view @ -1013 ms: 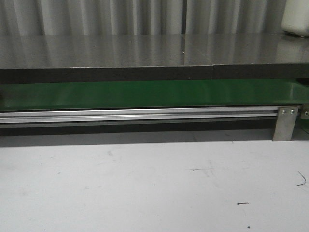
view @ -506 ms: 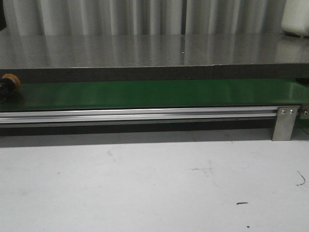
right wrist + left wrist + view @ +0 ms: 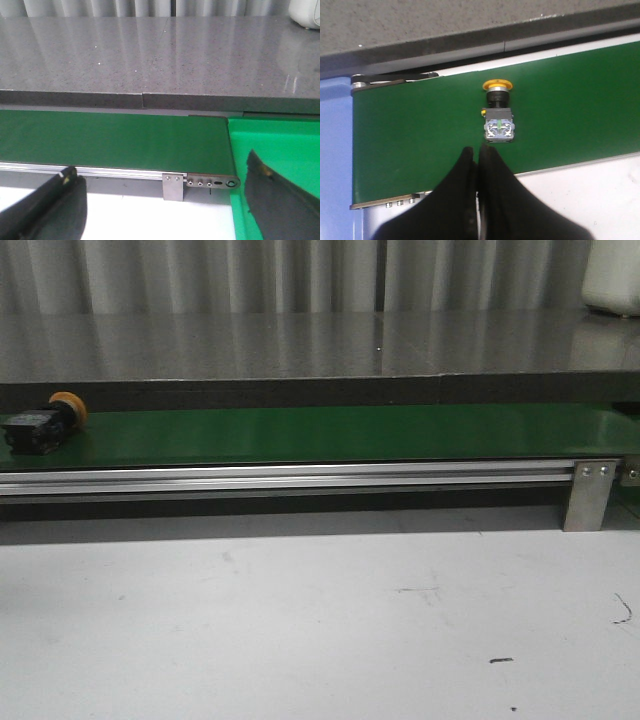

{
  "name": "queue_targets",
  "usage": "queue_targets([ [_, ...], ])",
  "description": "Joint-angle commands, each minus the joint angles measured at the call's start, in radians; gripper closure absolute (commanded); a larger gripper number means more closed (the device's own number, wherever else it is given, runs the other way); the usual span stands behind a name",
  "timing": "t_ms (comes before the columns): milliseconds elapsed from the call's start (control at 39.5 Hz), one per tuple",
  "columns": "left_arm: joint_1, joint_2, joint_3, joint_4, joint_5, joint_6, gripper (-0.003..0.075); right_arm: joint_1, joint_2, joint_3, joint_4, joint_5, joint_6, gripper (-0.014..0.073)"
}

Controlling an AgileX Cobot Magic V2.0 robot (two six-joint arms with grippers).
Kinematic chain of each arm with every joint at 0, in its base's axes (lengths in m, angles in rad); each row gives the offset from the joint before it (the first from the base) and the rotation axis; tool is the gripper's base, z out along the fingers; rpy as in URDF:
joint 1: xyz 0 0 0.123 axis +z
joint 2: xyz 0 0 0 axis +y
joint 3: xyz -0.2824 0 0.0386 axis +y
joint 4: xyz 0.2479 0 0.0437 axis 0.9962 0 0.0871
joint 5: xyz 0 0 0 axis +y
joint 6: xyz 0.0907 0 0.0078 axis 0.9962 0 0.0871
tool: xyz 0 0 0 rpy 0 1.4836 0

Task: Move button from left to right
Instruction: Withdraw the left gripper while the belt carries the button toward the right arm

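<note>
The button (image 3: 42,426) lies on its side at the far left of the green conveyor belt (image 3: 330,432), its orange-yellow cap pointing away toward the grey counter. In the left wrist view the button (image 3: 498,114) lies free on the belt just beyond my left gripper (image 3: 476,148), whose black fingers are shut together and empty. My right gripper (image 3: 162,170) is open and empty, its fingers (image 3: 52,197) spread over the belt's right end. Neither gripper shows in the front view.
A grey stone counter (image 3: 320,345) runs behind the belt. An aluminium rail (image 3: 290,478) with a bracket (image 3: 590,495) fronts it. A bright green bin (image 3: 277,150) sits past the belt's right end. A white table (image 3: 320,620) lies in front. A white container (image 3: 612,275) stands far right.
The button has come into view at the left end of the belt and moved to the right along it. At first the belt was bare.
</note>
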Motion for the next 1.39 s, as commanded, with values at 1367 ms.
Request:
queue_targets([
  [1367, -0.002, -1.101, 0.831, -0.092, -0.490, -0.007, 0.0741, -0.006, 0.015, -0.038, 0.005, -0.073, -0.005, -0.0060],
])
